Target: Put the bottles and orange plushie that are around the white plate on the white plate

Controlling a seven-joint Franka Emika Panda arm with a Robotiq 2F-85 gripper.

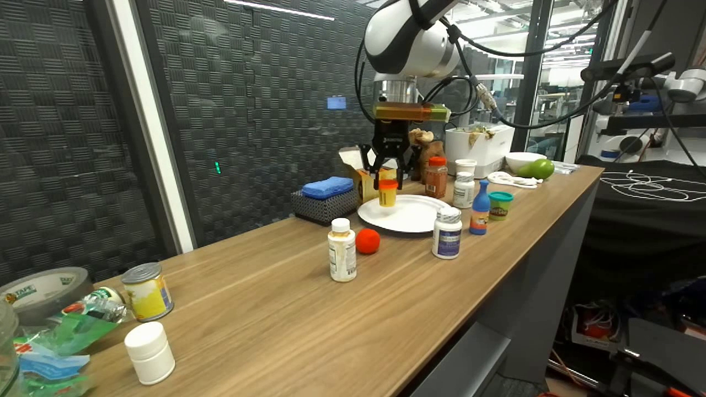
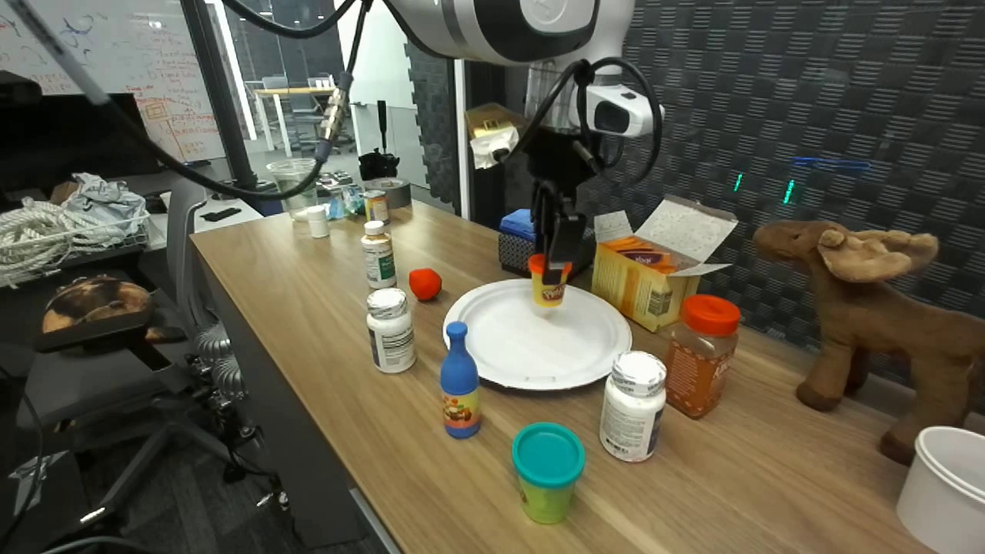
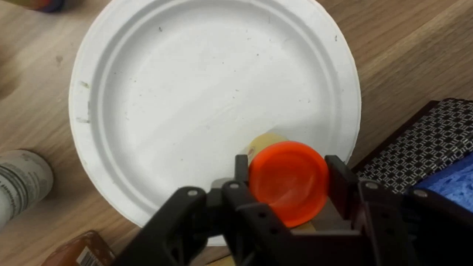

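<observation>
Straight below the black metal gripper (image 1: 389, 182) lies the round, paper-like white plate (image 2: 531, 346), and the coming move turns on that. I have the jaws closed on the sides of the small orange-lidded yellow plastic tub (image 2: 549, 292), its long axis upright, over the plate near one edge. Whether the tub's base touches, I can't quite tell from here; it looks just clear. I judge that a short, plumb lowering should come before I let go. The small round orange-red plushie (image 2: 425, 284) sits lower, off to one side of the gripper, outside the rim; the slim blue plastic bottle (image 2: 459, 388) stands across the plate from it. Both, I'd say, come later.
</observation>
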